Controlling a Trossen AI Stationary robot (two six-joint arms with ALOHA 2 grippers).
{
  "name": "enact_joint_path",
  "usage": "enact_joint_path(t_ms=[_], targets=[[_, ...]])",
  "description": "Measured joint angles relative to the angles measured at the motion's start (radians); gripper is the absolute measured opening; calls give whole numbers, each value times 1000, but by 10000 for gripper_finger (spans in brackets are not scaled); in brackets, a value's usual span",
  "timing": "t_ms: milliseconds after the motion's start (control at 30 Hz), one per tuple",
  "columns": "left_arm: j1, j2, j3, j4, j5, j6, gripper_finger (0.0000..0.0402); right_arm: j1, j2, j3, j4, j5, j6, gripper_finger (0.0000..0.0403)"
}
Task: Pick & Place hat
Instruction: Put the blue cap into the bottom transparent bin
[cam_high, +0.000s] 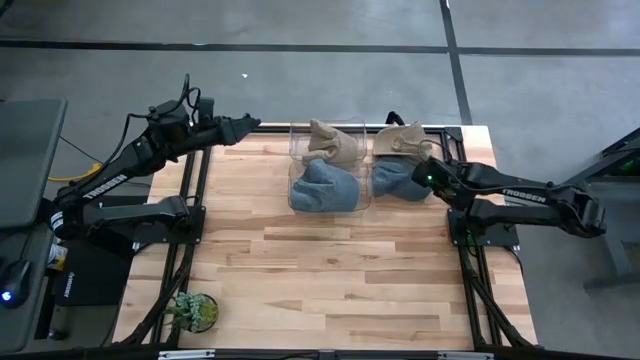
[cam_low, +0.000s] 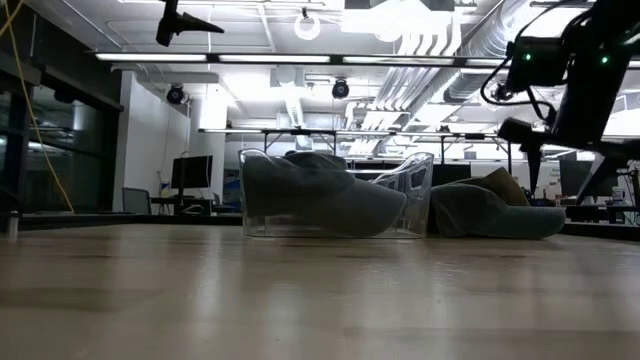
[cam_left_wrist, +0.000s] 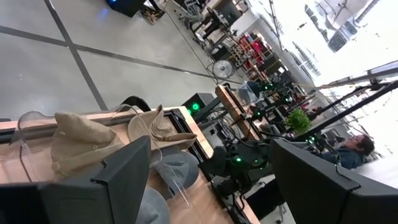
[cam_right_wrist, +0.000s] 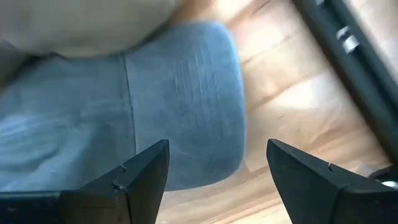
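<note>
A clear container (cam_high: 292, 160) stands at the table's far middle, holding a tan hat (cam_high: 333, 143) and a blue hat (cam_high: 328, 187). Right of it, on the bare table, a second blue hat (cam_high: 393, 183) lies flat with a second tan hat (cam_high: 402, 140) just beyond it. My right gripper (cam_high: 420, 170) hangs open over this blue hat's right side, slanting steeply down. In the right wrist view its fingers (cam_right_wrist: 146, 177) stand over the blue hat's brim (cam_right_wrist: 186, 106), apart from it. My left gripper (cam_high: 245, 125) waits open and level, high above the table's far left.
A small potted plant (cam_high: 192, 310) stands at the near left corner. The wooden tabletop (cam_high: 330, 270) runs bare from the container toward the near edge. Black frame rails (cam_high: 470, 250) line the table's sides by the arm bases.
</note>
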Motion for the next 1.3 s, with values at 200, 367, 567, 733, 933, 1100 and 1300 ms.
enact_joint_path(t_ms=[200, 367, 567, 733, 933, 1100, 1300], targets=[[0, 0, 0, -14, 15, 3, 303, 0, 13, -59, 20, 15, 81, 264], [0, 0, 0, -43, 16, 11, 303, 0, 14, -95, 78, 48, 79, 264], [0, 0, 0, -59, 33, 26, 303, -3, 13, -178, 284, 72, 66, 264], [0, 0, 0, -60, 46, 26, 303, -3, 13, -255, 512, 59, 6, 264], [0, 0, 0, -60, 62, 26, 303, -2, 14, -279, 601, 73, -86, 264], [0, 0, 0, -60, 62, 18, 303, -2, 14, -279, 667, 88, -146, 264], [0, 0, 0, -60, 73, 19, 303, -2, 14, -279, 694, 101, -155, 264]])
